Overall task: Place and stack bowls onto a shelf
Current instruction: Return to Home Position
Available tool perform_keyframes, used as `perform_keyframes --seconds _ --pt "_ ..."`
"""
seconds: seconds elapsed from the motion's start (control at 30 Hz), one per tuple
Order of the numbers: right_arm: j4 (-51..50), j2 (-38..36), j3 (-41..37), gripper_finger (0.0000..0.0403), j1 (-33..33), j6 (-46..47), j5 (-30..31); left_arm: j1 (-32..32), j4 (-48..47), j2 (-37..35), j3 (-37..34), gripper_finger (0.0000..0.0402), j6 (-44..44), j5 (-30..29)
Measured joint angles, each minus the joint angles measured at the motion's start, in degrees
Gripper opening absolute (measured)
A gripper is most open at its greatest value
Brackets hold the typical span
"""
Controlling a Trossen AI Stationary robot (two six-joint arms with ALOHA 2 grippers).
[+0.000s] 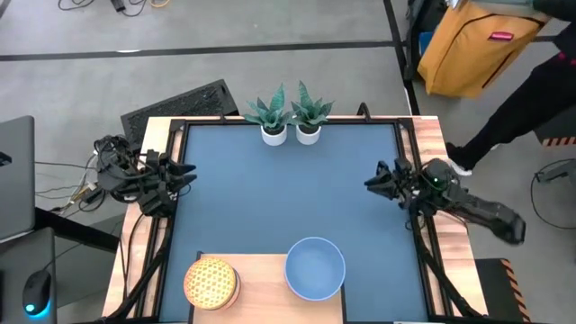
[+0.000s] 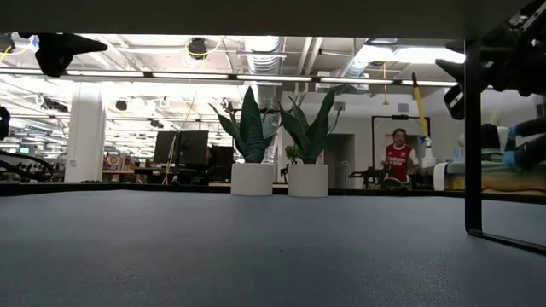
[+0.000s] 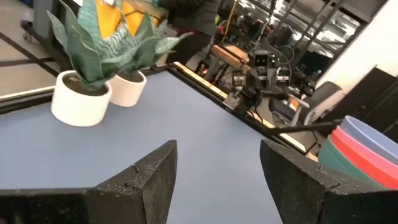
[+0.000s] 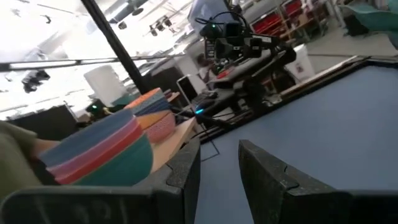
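Pale wood makes up the flat rectangular shelf (image 1: pixel 261 292). It lies at the near edge of the dark blue surface (image 1: pixel 288 198), and its long axis runs across from the left arm's side to the right arm's side.

Two stacks stand on the shelf, near each other but not touching, and every bowl faces mouth-up. Toward the left end is the stack of small round patterned bowls (image 1: pixel 211 282), with a yellow-orange one on top. The right wrist view shows orange and blue bands beneath it, but I cannot tell how many bowls that stack holds. Toward the right end is the stack of larger plain bowls (image 1: pixel 315 267). Four nested layers show there: light blue on top, then pink, then red, with green at the bottom.

At the left side rail, well apart from the shelf, the left tool (image 1: pixel 187 173) points in over the surface. Its fingers are spread and nothing is between them. The right tool (image 1: pixel 371 183) is opposite it at the right rail, also pointing inward, mostly closed and empty.

Two white pots with green plants (image 1: pixel 291 134) stand upright just beside each other at the far edge.
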Motion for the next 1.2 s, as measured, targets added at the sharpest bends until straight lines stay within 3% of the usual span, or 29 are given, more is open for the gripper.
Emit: perform_keyframes --seconds 0.13,0.23,0.33,0.47,0.63,0.83,0.93,1.03,1.13,1.2 --pt "-3.27 -2.36 -0.02 0.0134 16.26 -7.71 16.94 0.0 -0.32 0.0 0.0 0.0215 0.16 1.23" --pt "-3.51 -2.47 -0.04 0.0134 25.68 -15.98 26.1 0.0 -2.0 0.0 0.0 0.0215 0.51 0.93" --pt "-4.58 -2.48 -0.04 0.0134 31.54 -24.57 33.51 0.0 -4.07 0.0 0.0 0.0215 -0.01 -0.81" --pt "-7.3 -2.49 -0.04 0.0134 33.82 -30.28 42.9 0.01 -5.47 0.0 -1.32 0.0215 -0.07 -1.9" --pt "-10.44 -2.47 -0.07 0.0134 32.86 -30.96 44.09 0.01 -5.17 0.0 -6.61 0.0215 -5.27 -6.57" --pt "-10.61 -2.47 -0.09 0.0134 31.4 -32.13 44.07 -0.05 -3.33 0.09 -17.2 0.0215 -21.46 -7.9" --pt "-10.15 -2.47 -0.11 0.0134 30.29 -32.95 44.22 -0.49 4.08 0.0 -18.55 0.0215 -15.32 -8.17" --pt "-10.35 -2.47 -0.11 0.0134 28.9 -33.11 44.28 -1.22 8.76 -0.08 -17.9 0.0215 -11.32 -1.12" --pt "-10.87 -2.47 -0.11 0.0134 27.52 -33.54 44.31 -1.96 7.58 0.09 -18.05 0.0215 -13.68 10.75" --pt "-11.02 -2.46 -0.11 0.0134 26.85 -33.55 44.29 -2.49 6.47 0.04 -18.05 0.0215 -14.5 15.12"
